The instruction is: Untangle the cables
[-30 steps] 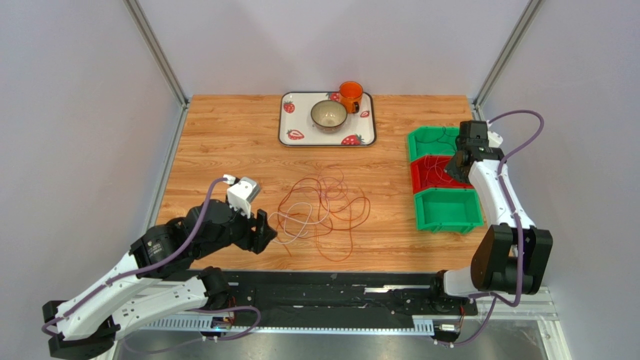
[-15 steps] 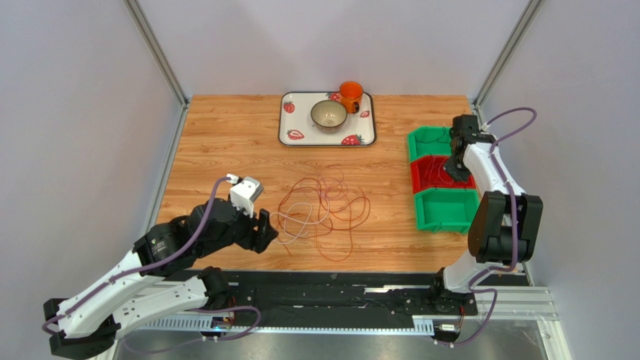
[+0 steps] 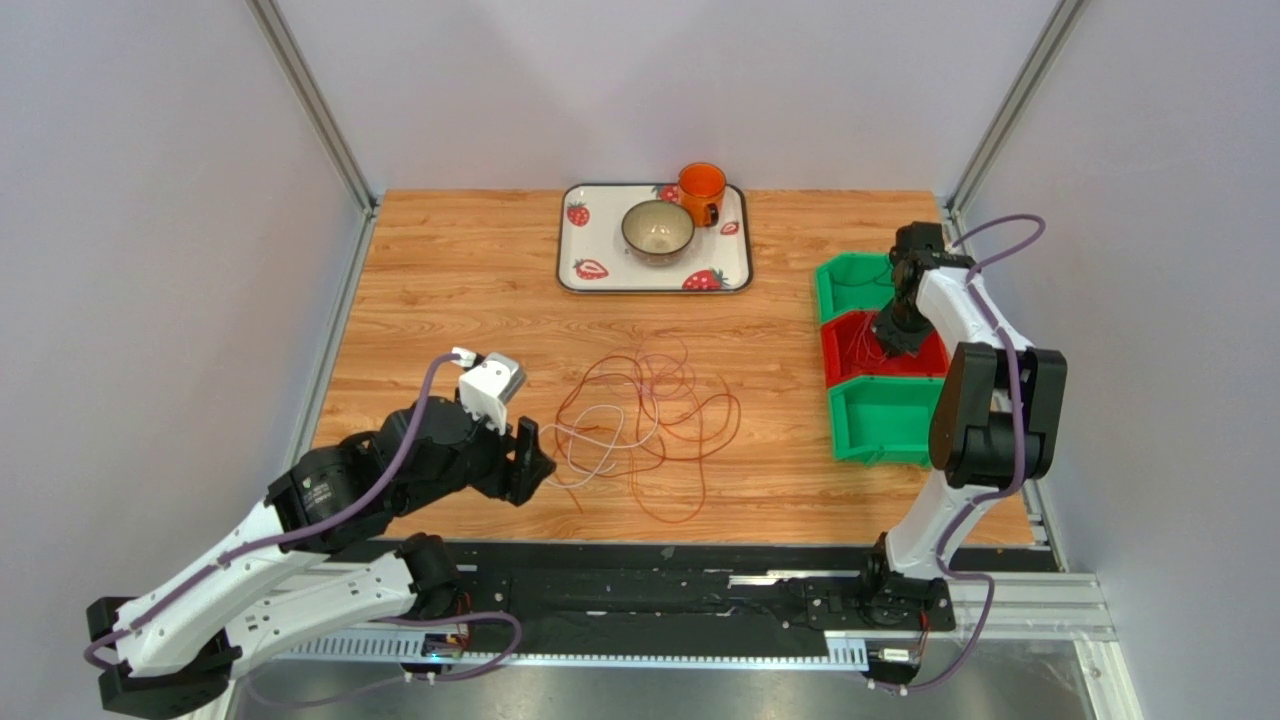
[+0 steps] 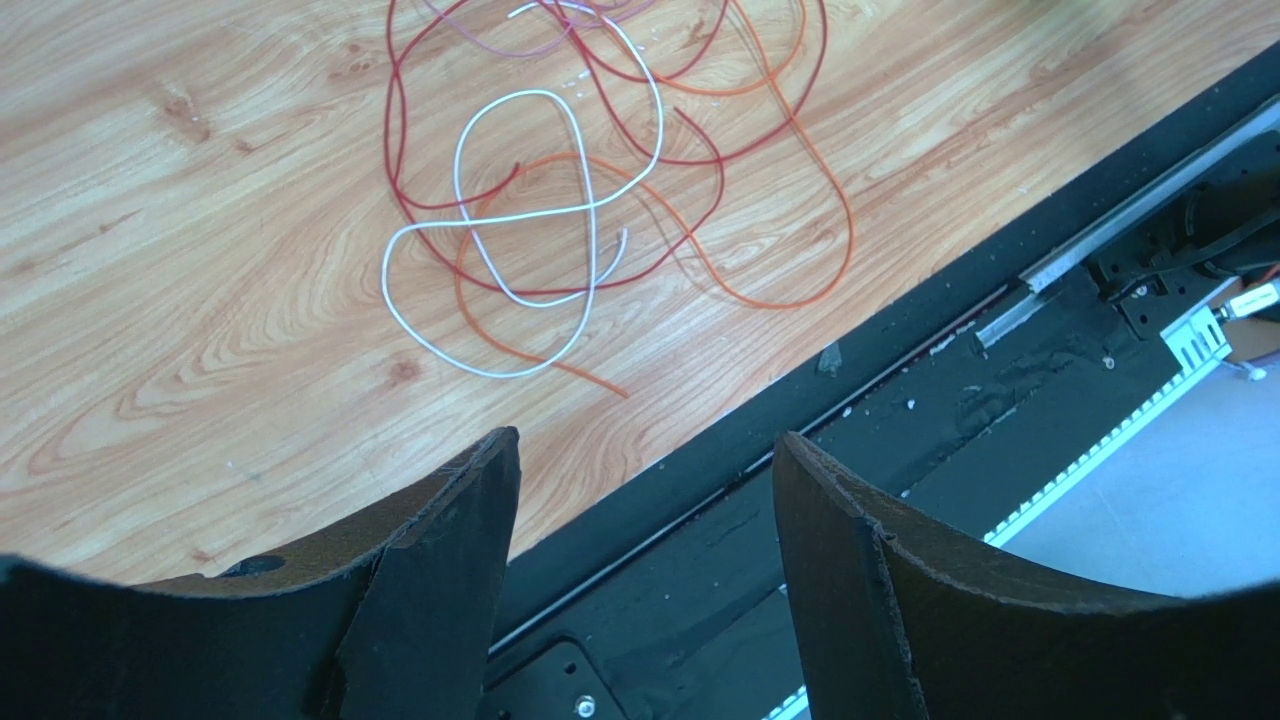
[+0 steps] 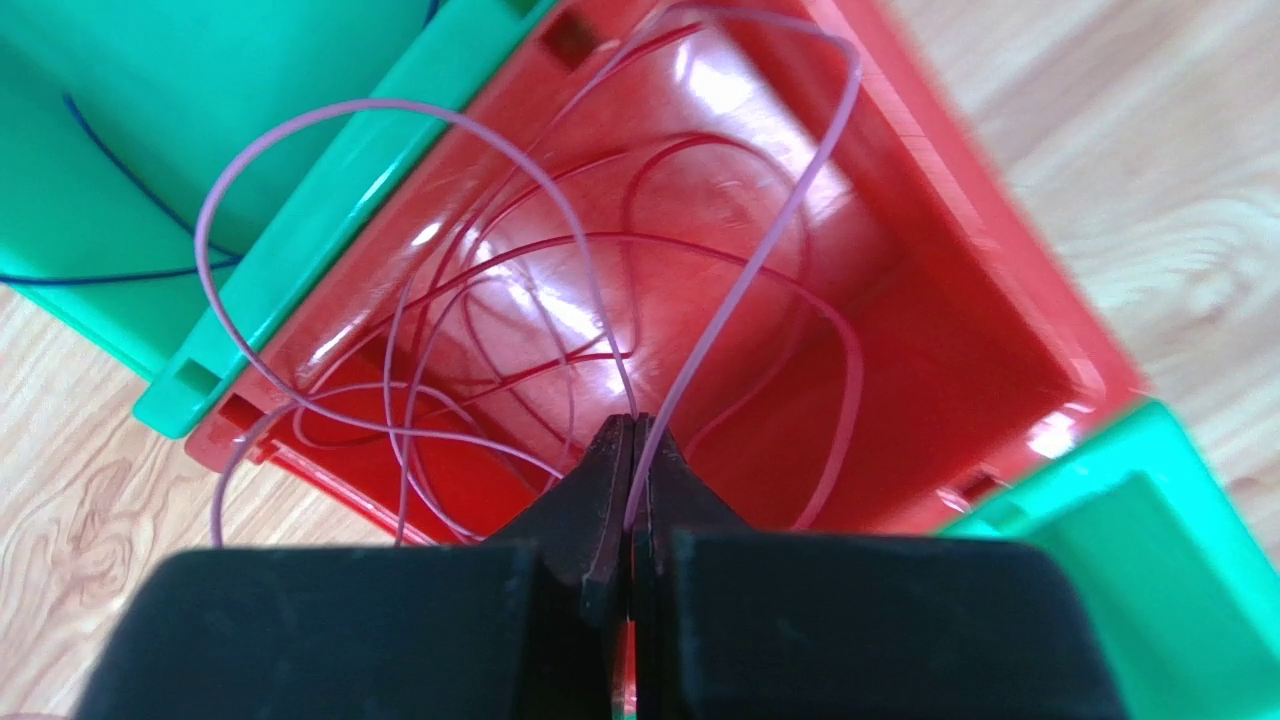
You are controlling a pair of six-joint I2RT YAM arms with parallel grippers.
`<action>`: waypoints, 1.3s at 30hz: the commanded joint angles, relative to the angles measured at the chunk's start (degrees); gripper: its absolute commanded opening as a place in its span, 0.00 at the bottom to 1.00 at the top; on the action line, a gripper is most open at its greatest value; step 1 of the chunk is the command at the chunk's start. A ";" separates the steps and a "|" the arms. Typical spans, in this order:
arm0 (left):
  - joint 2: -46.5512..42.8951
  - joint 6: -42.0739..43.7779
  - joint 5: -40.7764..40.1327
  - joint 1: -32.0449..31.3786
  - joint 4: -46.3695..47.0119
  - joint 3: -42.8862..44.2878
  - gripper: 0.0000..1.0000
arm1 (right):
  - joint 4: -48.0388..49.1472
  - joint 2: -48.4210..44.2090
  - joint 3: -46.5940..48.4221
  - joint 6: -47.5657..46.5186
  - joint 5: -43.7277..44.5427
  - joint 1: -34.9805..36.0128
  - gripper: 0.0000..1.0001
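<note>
Partly done: the right gripper [image 5: 631, 435], clenched on a pink cable [image 5: 751, 278], hangs over the red bin [image 5: 977, 300] at frame right. Red, orange and white cables [image 3: 646, 417] lie tangled mid-frame before the released left gripper [image 4: 646, 450].

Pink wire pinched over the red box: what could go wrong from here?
1. The pink wire in the shut right gripper loops over the rim of the red bin toward the green bin; released here, it might spill outside.
2. It lies across dark red wires in that bin, so it could tangle again.
3. The open left gripper holds nothing; the tangle on the table is crossed, so one pull may drag several wires.
</note>
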 commanded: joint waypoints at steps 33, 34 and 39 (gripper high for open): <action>-1.12 -0.15 -1.06 -0.16 0.96 -0.08 0.70 | 0.56 -17.29 0.91 -4.11 -23.09 -0.95 0.20; -1.12 -0.07 -0.98 -0.16 1.13 -0.08 0.70 | 1.18 -16.77 1.17 -4.37 -22.48 -0.95 0.09; -0.94 0.02 -0.98 -0.16 1.05 -0.17 0.69 | 1.88 -10.79 3.10 -5.07 -23.44 -0.86 0.00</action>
